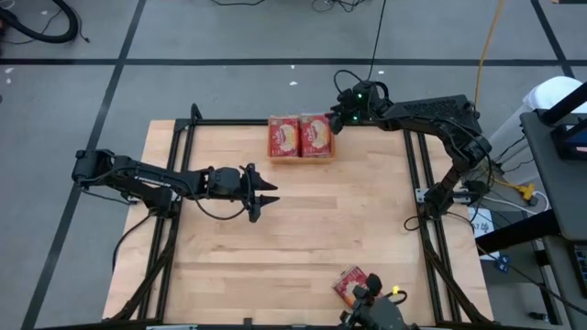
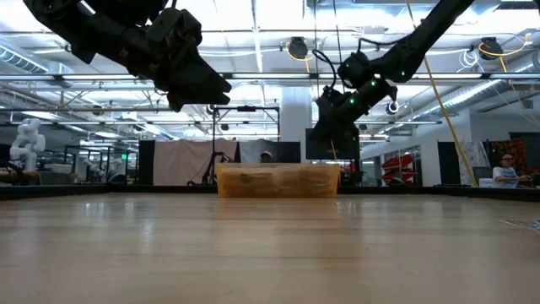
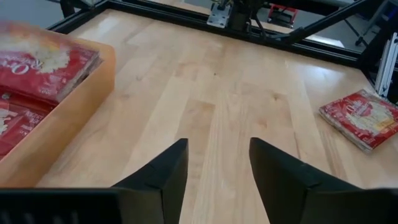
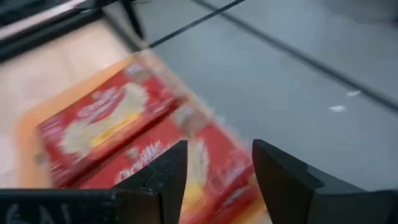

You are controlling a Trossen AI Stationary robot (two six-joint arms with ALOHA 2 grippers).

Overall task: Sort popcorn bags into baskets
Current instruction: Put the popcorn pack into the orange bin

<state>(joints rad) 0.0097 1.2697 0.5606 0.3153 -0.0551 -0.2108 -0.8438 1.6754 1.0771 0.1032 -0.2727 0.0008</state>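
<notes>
An orange basket (image 1: 301, 158) stands at the table's far edge and holds two side-by-side lots of red popcorn bags (image 1: 285, 137) (image 4: 106, 124). My right gripper (image 1: 337, 118) (image 4: 219, 149) hangs open just above the basket's right end, slanting down, with nothing between its fingers. Another popcorn bag (image 1: 349, 282) (image 3: 364, 117) lies flat near the table's near edge. My left gripper (image 1: 272, 192) (image 3: 217, 146) hovers open over bare wood left of the table's middle, pointing toward the right edge and holding nothing.
Black frame rails (image 1: 417, 183) run along the table's left, right and far sides. A dark device with a lit lamp (image 1: 378, 298) sits at the near edge beside the loose bag. Bare wood (image 1: 330, 220) spreads between the basket and the near edge.
</notes>
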